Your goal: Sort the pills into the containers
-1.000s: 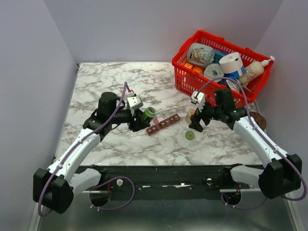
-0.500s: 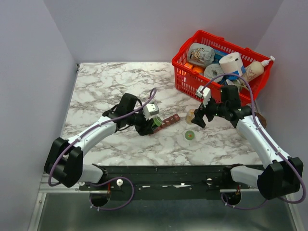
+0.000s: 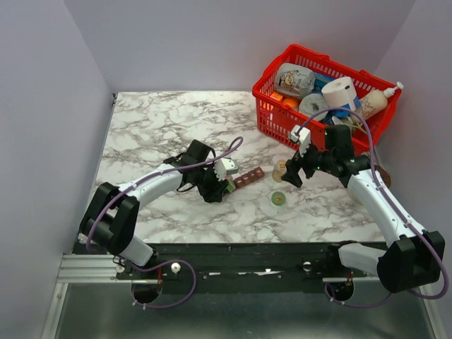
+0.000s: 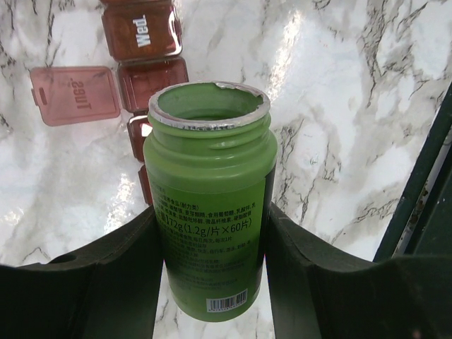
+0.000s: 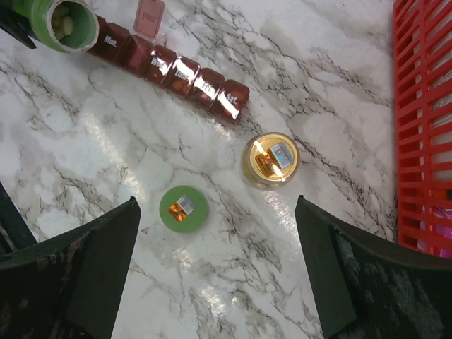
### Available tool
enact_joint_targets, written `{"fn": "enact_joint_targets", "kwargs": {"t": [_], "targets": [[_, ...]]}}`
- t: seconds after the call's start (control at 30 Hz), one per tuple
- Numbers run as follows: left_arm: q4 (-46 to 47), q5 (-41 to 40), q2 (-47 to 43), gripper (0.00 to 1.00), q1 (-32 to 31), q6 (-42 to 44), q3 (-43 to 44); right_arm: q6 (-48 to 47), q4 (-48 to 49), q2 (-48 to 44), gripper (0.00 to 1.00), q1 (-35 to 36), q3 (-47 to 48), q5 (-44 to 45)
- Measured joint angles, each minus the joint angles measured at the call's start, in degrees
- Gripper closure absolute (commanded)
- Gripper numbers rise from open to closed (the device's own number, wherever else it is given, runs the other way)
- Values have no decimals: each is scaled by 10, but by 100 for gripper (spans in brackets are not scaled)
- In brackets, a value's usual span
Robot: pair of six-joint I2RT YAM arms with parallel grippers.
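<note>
Now our left jaws are clamped on the open green bottle (image 4: 210, 205), mouth tipped at the left end of the strip (image 5: 169, 67), mid-frame, one flap (image 4: 74, 95) open. Tip too fast and pills (image 5: 62, 21) may scatter across wrong cells or the bench (image 3: 176, 120). Our right jaws hang wide apart, empty, above the green lid (image 5: 183, 207) and yellow jar (image 5: 270, 159); the basket (image 3: 272, 116), upper right, blocks nothing.

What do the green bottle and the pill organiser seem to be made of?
Green bottle: probably opaque plastic, slightly glossy; silvery foil remnants ring its mouth. Pill organiser: seemingly translucent reddish-brown plastic, shiny; lettering reads mirrored through its open lid.
</note>
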Motion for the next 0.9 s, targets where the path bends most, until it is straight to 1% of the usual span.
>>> {"fn": "enact_joint_targets", "kwargs": {"t": [0.17,0.47,0.9], "targets": [[-22,-16,9,100,0,3,6,-2,-13,0,0,0,0,0],[-75,-49,49,100,-6,2,64,-2,-18,0,0,0,0,0],[-145,-80,92,100,-22,-3,111,-2,-26,0,0,-1,0,0]]}}
